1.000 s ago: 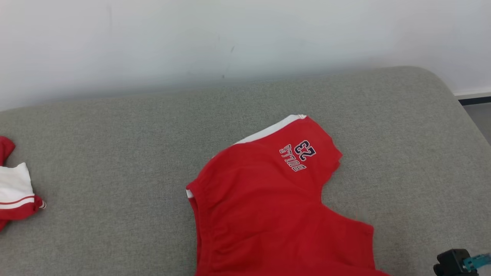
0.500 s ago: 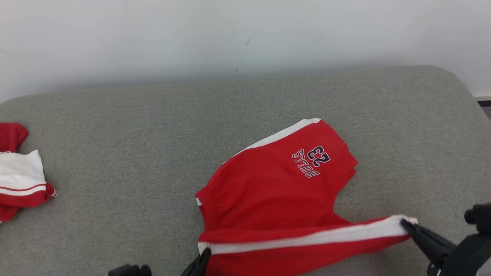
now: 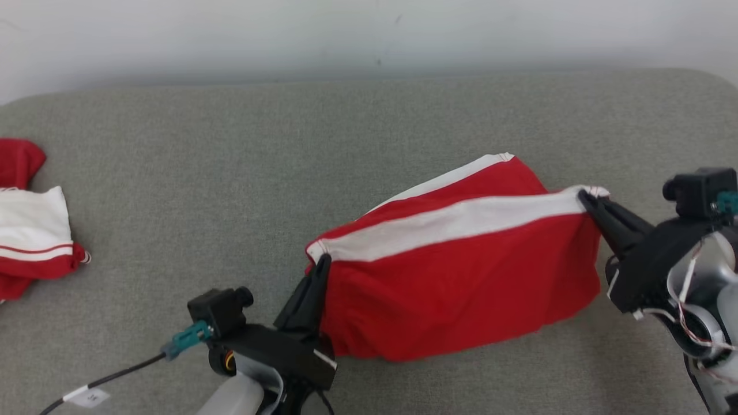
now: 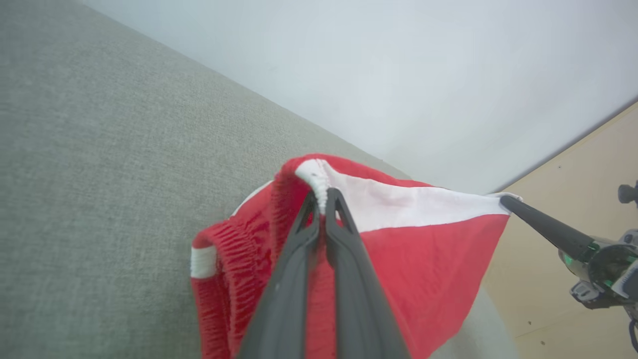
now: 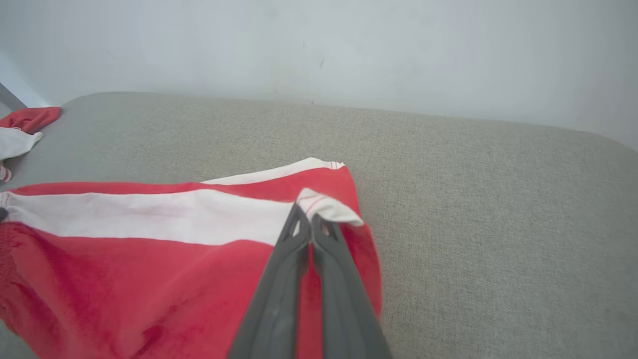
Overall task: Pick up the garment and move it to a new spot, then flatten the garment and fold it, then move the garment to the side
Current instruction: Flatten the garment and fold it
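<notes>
Red garment (image 3: 461, 288) is held part-lifted over the right half of the grey cushion (image 3: 173, 173), with its lower part draped on the cushion. The white-striped edge is stretched taut between two grippers. The left gripper (image 3: 320, 262) is clamped on the waistband corner at the left end. The right gripper (image 3: 583, 195) is clamped on the hem corner at the right end. The edge is probably kept taut so the raised half can be laid evenly over the far half. The fold is judged in progress, not yet set down. A second red-and-white garment (image 3: 29, 230) is noted at the left edge, well apart.
</notes>
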`<state>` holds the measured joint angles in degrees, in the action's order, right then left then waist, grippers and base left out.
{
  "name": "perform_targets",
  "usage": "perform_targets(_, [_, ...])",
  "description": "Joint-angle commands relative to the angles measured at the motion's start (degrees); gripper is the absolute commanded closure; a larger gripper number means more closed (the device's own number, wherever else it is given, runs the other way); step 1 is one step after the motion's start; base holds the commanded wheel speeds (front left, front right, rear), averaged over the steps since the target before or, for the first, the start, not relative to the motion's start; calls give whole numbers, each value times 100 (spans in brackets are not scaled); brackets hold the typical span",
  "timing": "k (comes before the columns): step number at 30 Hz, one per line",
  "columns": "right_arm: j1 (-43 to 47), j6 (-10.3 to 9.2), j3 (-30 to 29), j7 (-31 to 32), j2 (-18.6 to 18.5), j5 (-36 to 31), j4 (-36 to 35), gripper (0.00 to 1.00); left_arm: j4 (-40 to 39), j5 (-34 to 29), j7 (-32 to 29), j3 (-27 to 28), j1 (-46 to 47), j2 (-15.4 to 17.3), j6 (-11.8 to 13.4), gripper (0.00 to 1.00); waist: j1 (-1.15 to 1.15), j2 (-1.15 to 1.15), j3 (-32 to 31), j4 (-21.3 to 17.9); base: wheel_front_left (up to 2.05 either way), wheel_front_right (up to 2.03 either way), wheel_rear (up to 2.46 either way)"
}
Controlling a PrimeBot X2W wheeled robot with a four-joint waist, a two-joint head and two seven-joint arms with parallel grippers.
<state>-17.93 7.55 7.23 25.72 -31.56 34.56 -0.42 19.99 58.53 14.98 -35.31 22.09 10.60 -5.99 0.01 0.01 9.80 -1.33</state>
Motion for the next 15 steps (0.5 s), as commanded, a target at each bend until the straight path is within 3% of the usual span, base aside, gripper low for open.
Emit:
perform_targets(1, [-205,-11,100,-83,2,-56,152,100,75,-150,25,112,131,-86,-9,100,-1,-1,205,144,0,0,0])
perform_targets(7, [-1137,-11,568,-461,9,-179,1006,100,444,-518,24,416,521,-479,-71,100,-1,-1,554,294,0,0,0])
perform_targets(15, [-2116,-11,996,-1068,15,-296,2199,100,747,-771,25,716,829,-718,-134,100,-1,-1,917,478,0,0,0])
